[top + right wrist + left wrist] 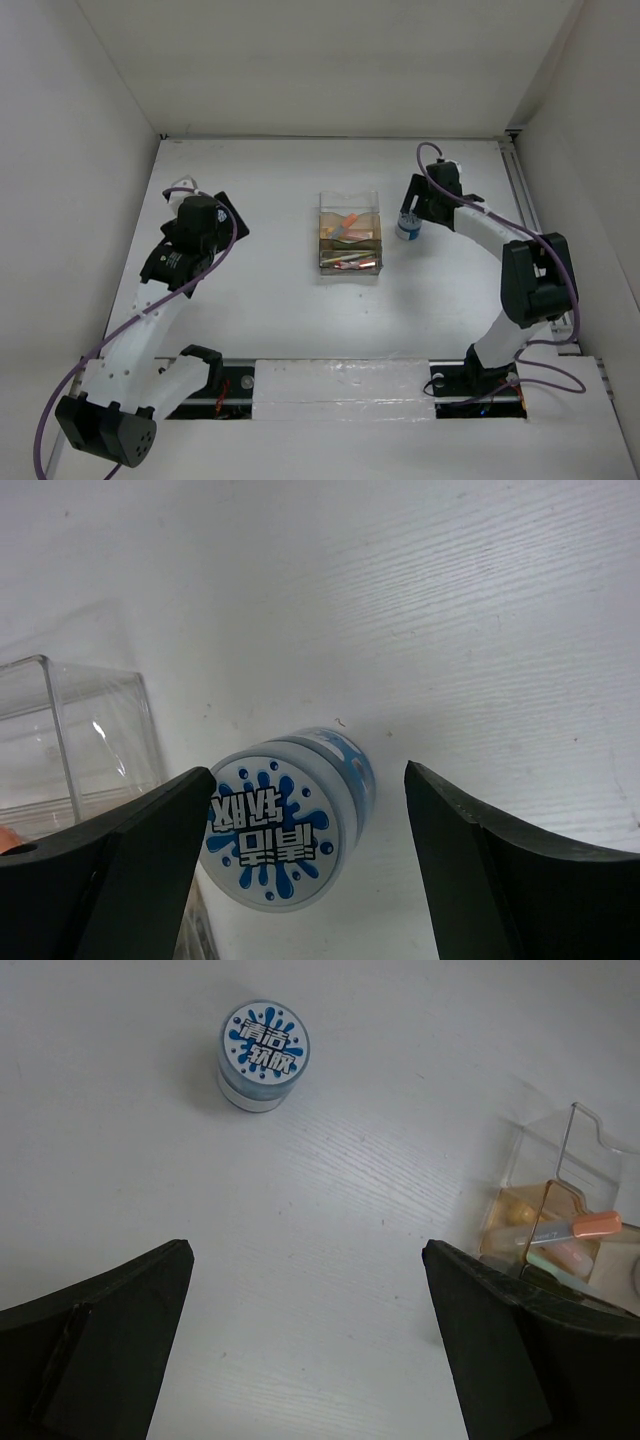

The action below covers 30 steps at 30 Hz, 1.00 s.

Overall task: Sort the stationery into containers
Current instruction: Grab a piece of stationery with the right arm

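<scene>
The right gripper (308, 772) hangs spread wide, its black fingers flanking a squat round roll (285, 825) without clasping it. The roll's glossy top has a blue splash print, and it sits on the matte white table (480, 600) just beside the clear plastic organizer (90, 730). The left gripper (306, 1250) is likewise released and empty, and the second roll (263, 1055) stands upright well ahead of it. Inside the tan-floored organizer, an orange-capped marker (597, 1224) lies tilted and thin pens (350, 262) lie crosswise.

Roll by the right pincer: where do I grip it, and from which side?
Grip the roll by its curved side wall, across the diameter, coming from above. It stands with its flat printed face up, and the open right pincer has a finger on either side.
</scene>
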{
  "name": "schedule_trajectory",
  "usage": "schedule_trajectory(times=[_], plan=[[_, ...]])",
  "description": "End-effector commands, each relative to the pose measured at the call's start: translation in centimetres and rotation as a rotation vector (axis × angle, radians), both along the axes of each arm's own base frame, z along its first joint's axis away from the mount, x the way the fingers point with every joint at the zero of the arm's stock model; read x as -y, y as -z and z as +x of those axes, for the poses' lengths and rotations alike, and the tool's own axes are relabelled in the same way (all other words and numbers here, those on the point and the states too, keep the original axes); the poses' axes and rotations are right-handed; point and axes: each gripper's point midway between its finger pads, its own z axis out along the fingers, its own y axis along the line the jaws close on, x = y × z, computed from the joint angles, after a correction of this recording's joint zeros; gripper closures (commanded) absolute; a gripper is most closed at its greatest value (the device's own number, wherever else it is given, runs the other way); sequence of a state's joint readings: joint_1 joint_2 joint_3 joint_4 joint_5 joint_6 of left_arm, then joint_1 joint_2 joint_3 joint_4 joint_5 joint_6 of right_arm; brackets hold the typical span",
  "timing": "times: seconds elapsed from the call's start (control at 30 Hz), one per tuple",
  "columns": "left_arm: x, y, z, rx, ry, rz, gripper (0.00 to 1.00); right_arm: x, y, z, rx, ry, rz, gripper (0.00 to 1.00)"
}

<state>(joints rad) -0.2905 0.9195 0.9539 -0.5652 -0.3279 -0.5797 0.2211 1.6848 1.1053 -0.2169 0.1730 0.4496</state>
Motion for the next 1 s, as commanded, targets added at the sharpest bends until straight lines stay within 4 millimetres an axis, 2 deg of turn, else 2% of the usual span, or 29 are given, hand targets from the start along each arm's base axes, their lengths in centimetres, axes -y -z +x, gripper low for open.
schedule_trajectory(times=[0.0, 0.17, 0.23, 0.4, 0.5, 0.53, 0.57, 0.67, 0.77, 0.93, 0.97], plan=[[0.0, -0.1, 0.0, 0.019, 0.011, 0.001, 0.00, 0.4, 1.2, -0.6, -0.054, -0.031, -0.028, 0.17], [0.1, -0.2, 0.1, 0.025, 0.023, 0.001, 0.00, 0.0, 0.3, -1.2, -0.020, -0.042, 0.003, 0.13], [0.1, -0.2, 0.1, 0.025, 0.023, 0.001, 0.00, -0.5, -1.1, -1.0, 0.018, -0.043, 0.018, 0.12], [0.1, -0.5, 0.0, 0.034, 0.023, -0.001, 0.00, -0.6, -1.8, -1.5, 0.031, -0.045, 0.014, 0.11], [0.1, -0.5, 0.0, 0.034, 0.023, -0.002, 0.00, -0.7, -1.8, -1.5, 0.030, -0.051, 0.020, 0.11], [0.1, -0.5, 0.0, 0.034, 0.023, -0.002, 0.00, -0.8, -1.2, -1.9, 0.021, -0.058, 0.025, 0.11], [0.1, -0.5, 0.0, 0.034, 0.023, -0.002, 0.00, -1.0, -1.7, -1.7, 0.039, -0.066, 0.036, 0.11], [0.3, -0.5, 0.0, 0.032, 0.031, -0.007, 0.00, -2.0, -1.6, -1.8, 0.040, -0.107, 0.076, 0.11], [0.3, -0.5, 0.0, 0.032, 0.031, -0.007, 0.00, -2.2, -1.6, -1.9, 0.039, -0.120, 0.076, 0.11], [0.2, -0.7, -0.1, 0.041, 0.031, -0.009, 0.00, -2.9, -0.1, -1.7, 0.007, -0.145, 0.075, 0.11], [0.2, -0.7, -0.1, 0.041, 0.031, -0.009, 0.00, -2.9, -0.5, -1.4, 0.016, -0.146, 0.076, 0.11]])
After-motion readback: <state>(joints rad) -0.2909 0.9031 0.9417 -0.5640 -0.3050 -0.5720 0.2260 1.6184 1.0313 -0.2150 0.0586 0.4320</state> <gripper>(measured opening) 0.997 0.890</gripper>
